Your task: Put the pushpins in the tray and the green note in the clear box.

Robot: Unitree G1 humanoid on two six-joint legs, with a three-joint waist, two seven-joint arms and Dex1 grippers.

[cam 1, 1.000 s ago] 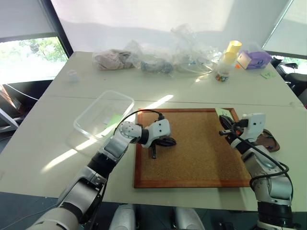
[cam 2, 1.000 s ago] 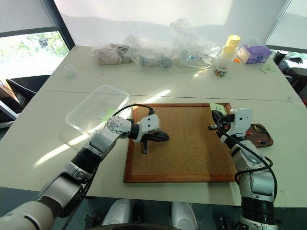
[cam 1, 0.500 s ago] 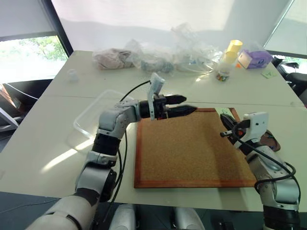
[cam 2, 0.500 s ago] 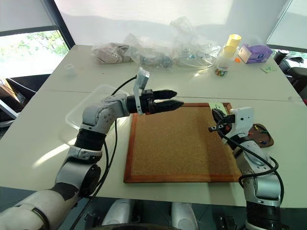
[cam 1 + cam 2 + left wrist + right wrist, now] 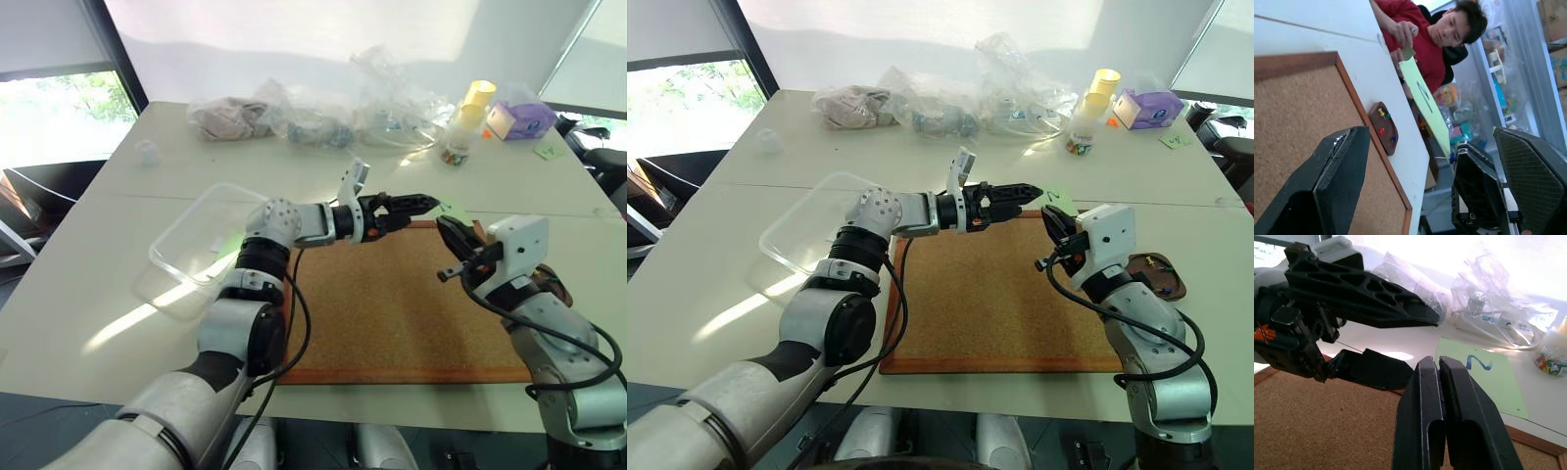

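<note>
Left gripper (image 5: pixel 1024 190) risen off cork board (image 5: pixel 999 294), jaws now wide, empty. Right gripper (image 5: pixel 1439 382): jaws shut on green note. Green note (image 5: pixel 1058 201) held up in the air.

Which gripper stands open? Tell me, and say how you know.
The left gripper, reaching level over the cork board's far edge: its two fingers stand wide apart. The right gripper's fingers are pressed together.

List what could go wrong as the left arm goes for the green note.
1. The open left gripper reaches across close to the shut right gripper; they may knock together.
2. The green note looks like thin paper, so the fingers may push or crumple it rather than grip it.
3. The tray lies by the right arm; a swing might spill its pushpins.
</note>
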